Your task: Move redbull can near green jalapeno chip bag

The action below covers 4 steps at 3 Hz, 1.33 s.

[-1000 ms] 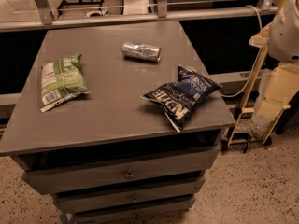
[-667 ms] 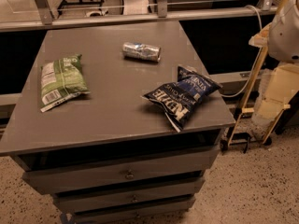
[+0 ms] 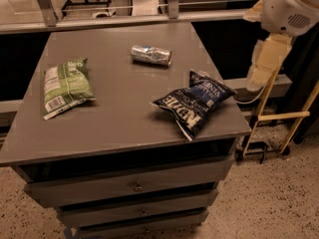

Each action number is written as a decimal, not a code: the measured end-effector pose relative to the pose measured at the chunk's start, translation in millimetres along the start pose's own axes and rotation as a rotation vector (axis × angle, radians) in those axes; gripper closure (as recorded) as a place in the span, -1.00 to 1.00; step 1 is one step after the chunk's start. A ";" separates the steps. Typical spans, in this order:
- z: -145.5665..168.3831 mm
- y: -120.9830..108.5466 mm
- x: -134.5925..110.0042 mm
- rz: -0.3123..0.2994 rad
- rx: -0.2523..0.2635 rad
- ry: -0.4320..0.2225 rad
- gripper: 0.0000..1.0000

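**Can untouched, whole move left to do**

The big grey drawer cabinet fills most of the shot, and nothing on top of it is where the task wants it. The white robot arm sits off past the right edge, not over the top at all.

The blue chip bag lies by the front right corner. The green chip bag lies flat near the left edge, barcode end toward the front. The can is on its side toward the back middle, well apart from the green bag.

The gripper hangs below the arm beside the cabinet, far from the can. It's spread wide open.

So I'd call it zero progress: reach, grab, carry left and set down are all left.

The top is flat matte grey, with drawers with small knobs below. The floor is speckled, there's a metal rail behind, and a yellow frame stands at right.
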State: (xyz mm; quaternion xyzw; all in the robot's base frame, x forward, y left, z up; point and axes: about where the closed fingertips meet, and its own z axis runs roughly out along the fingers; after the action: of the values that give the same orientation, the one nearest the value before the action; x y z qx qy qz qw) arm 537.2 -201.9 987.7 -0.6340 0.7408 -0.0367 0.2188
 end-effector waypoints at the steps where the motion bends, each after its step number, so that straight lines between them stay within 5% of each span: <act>1: 12.7 -45.0 -24.0 -0.020 0.025 -0.045 -1.00; 4: 80.3 -116.4 -85.5 0.000 -0.023 -0.237 -1.00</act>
State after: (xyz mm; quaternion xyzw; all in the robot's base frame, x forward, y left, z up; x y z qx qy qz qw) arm 683.1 -124.8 977.8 -0.6365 0.7100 0.0470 0.2977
